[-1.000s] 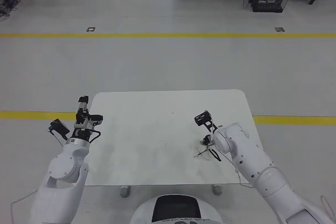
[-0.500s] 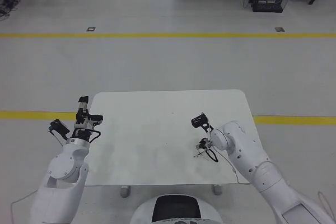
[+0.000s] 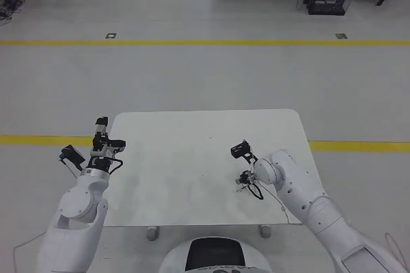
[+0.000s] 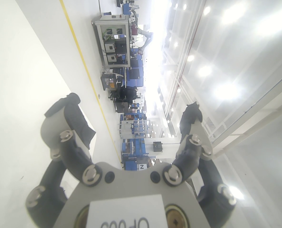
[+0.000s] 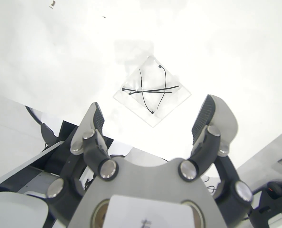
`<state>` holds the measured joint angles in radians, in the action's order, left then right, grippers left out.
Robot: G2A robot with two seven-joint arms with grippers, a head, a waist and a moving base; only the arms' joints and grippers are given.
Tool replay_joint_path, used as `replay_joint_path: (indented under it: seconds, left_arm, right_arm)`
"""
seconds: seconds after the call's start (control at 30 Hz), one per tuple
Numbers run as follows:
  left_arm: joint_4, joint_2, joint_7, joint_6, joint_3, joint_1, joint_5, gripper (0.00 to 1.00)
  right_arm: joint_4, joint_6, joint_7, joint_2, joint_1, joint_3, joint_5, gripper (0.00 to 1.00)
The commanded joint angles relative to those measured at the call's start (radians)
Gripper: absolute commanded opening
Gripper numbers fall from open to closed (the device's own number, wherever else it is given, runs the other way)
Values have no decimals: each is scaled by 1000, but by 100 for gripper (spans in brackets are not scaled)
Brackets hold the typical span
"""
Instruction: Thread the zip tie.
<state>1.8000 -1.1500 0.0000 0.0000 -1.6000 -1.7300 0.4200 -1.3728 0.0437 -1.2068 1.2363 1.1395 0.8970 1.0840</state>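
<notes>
Right end effector (image 5: 152,102): fingers spread apart, holding nothing, poised over the right half of the table (image 3: 191,136), toward its near edge. Directly ahead of its fingertips lies a clear square tray (image 5: 175,100) flat on the table, carrying four black zip ties (image 5: 150,91) in a loose crossed heap.

Two ties lie nearly straight, their long axes roughly parallel to a line from one finger to the other. The other two curve across them.

Left end effector (image 4: 131,102): fingers likewise parted and empty, held off the table's left edge, well apart from the tray.

Assessment: the right arm is plainly nearer. No tie is lifted, so threading has not begun.
</notes>
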Motion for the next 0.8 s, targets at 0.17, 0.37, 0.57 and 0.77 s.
replay_joint_path:
  seconds: [0.17, 0.37, 0.57, 0.77]
  left_arm:
    - [0, 0, 0, 0, 0, 0, 0, 100]
    - [0, 0, 0, 0, 0, 0, 0, 100]
    - [0, 0, 0, 0, 0, 0, 0, 100]
    - [0, 0, 0, 0, 0, 0, 0, 100]
  right_arm:
    - [15, -9, 11, 5, -8, -12, -8, 100]
    - [12, -2, 21, 5, -9, -13, 11, 100]
    - [-16, 38, 14, 6, 13, -21, 55, 100]
    - [-18, 41, 7, 10, 14, -15, 37, 91]
